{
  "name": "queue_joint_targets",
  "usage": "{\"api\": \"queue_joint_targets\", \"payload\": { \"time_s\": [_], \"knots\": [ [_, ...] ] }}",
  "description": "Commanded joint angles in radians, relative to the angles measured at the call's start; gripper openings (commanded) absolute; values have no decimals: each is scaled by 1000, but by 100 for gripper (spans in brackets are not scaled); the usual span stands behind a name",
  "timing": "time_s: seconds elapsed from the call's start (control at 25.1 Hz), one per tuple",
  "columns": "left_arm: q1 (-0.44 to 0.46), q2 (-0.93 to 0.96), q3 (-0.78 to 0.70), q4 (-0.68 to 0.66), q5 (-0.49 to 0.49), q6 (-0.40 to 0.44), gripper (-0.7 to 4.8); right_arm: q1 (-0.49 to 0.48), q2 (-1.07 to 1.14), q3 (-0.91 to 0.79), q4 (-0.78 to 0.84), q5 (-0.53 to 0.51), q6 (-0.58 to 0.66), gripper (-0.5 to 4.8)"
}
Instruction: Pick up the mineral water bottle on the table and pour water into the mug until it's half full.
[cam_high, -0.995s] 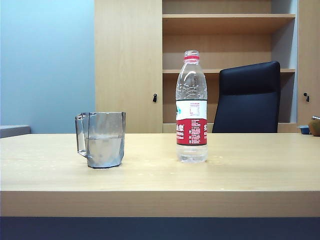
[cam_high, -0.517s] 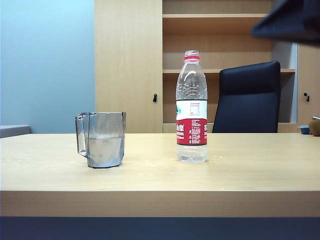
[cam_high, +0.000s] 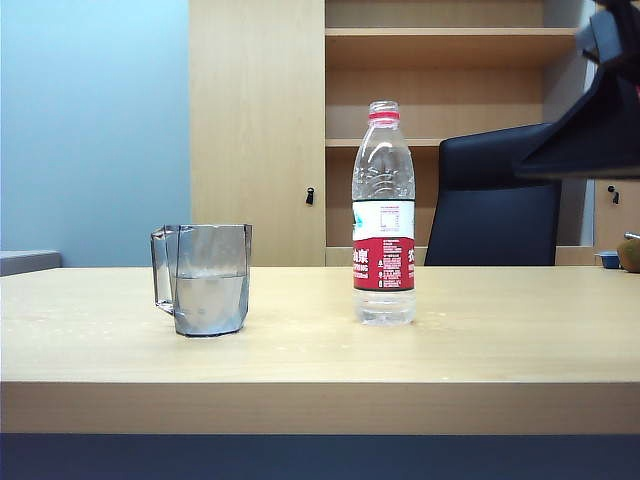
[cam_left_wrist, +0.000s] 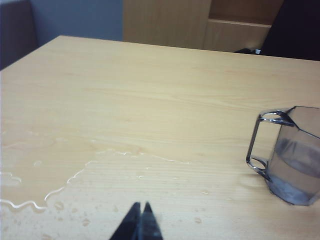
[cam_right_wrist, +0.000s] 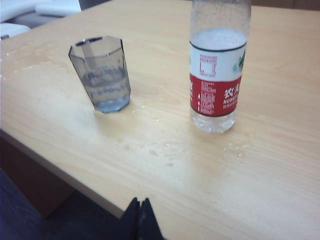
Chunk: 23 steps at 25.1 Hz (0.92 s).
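Exterior view shows the mineral water bottle (cam_high: 383, 212) standing upright and uncapped on the counter (cam_high: 320, 345), with the mug (cam_high: 201, 279) standing apart from it toward the left arm's side, about half filled with water (cam_high: 208, 300). A dark part of the right arm (cam_high: 590, 120) juts in at the upper right edge, to the right of the bottle and not touching it. In the right wrist view the right hand (cam_right_wrist: 140, 220) has its fingertips pressed together and holds nothing — it hangs off the counter's (cam_right_wrist: 240, 190) near edge, with the bottle (cam_right_wrist: 217, 70) ahead of it and a little to one side, well apart, and the mug (cam_right_wrist: 101, 74) farther off on the other side. Small drops lie on the wood around the bottle's foot. In the left wrist view the left hand (cam_left_wrist: 139, 226) is likewise shut and empty, low over the counter (cam_left_wrist: 150, 90); the mug (cam_left_wrist: 289, 155) stands ahead and off to the side, handle turned toward the hand, well clear of it. A thin spilled puddle (cam_left_wrist: 60, 180) spreads on the wood just ahead of the fingertips.
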Motion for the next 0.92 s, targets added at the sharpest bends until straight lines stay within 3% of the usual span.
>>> {"api": "queue_joint_targets", "payload": {
  "time_s": [0.04,0.92],
  "knots": [
    [-1,1,2,40,30,63,-2,2,0,1,6,-1,5,-5],
    [1,1,2,-27,29,61,-2,2,1,1,7,-2,5,-5]
  ]
}}
